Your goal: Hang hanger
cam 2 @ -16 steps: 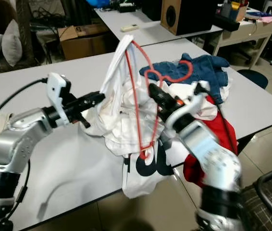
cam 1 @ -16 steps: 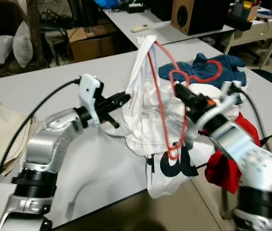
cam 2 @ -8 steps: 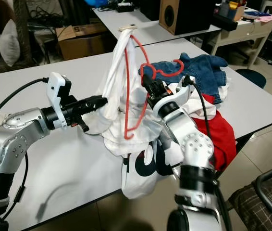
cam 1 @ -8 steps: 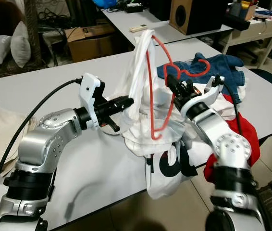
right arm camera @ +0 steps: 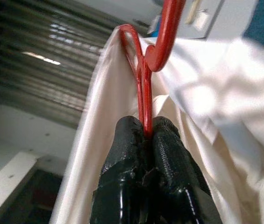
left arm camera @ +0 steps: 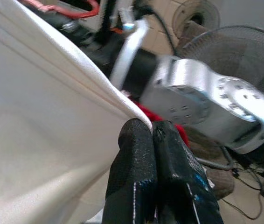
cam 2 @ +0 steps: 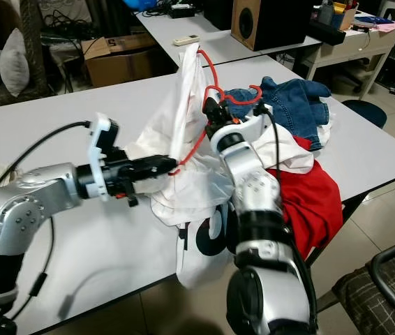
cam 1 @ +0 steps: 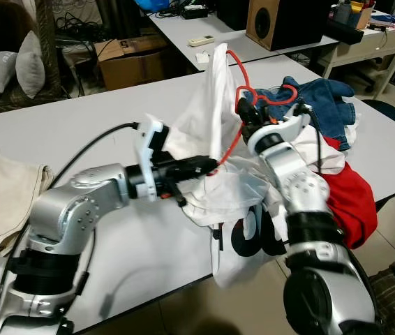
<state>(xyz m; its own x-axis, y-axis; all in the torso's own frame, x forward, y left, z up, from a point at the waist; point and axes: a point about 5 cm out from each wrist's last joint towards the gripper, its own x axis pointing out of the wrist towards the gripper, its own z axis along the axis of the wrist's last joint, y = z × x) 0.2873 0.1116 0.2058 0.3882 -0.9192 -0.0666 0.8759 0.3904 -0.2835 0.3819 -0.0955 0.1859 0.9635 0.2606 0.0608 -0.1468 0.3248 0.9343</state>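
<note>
Since a second ago your left gripper [cam 1: 208, 166] has pushed forward from the shirt's outer edge to well under the raised cloth, and your right gripper [cam 1: 245, 110] has swung back and in toward the middle of the table, so the red hanger [cam 1: 234, 136] now tilts steeply instead of hanging nearly straight down.

Current state:
- Right gripper: fingers clamped flat on the red hanger's wire just below the hook; the right wrist view shows the wire pinched between both pads, with the hook curling above.
- Left gripper: fingers pressed together on a fold of the white shirt [cam 1: 204, 112]; the left wrist view shows the hem edge caught at the fingertips.
- Red hanger: held above the grey table [cam 1: 79, 105], its upper arm inside the white shirt's peak, its lower end close to the left gripper.
- White shirt: draped in a tent from the hanger's top, lower part spilling over the table's near edge.
- Blue jeans [cam 1: 319, 98] and a red garment [cam 1: 347, 202] lie beside and behind the right arm, untouched.

Reading: you appear to be feeding the hanger's lower arm into the shirt while the left gripper holds the opening taut. Hanger looks only partly seated; whether the lower shoulder is inside the cloth cannot be told. No rail or hook to hang on can be made out.
</note>
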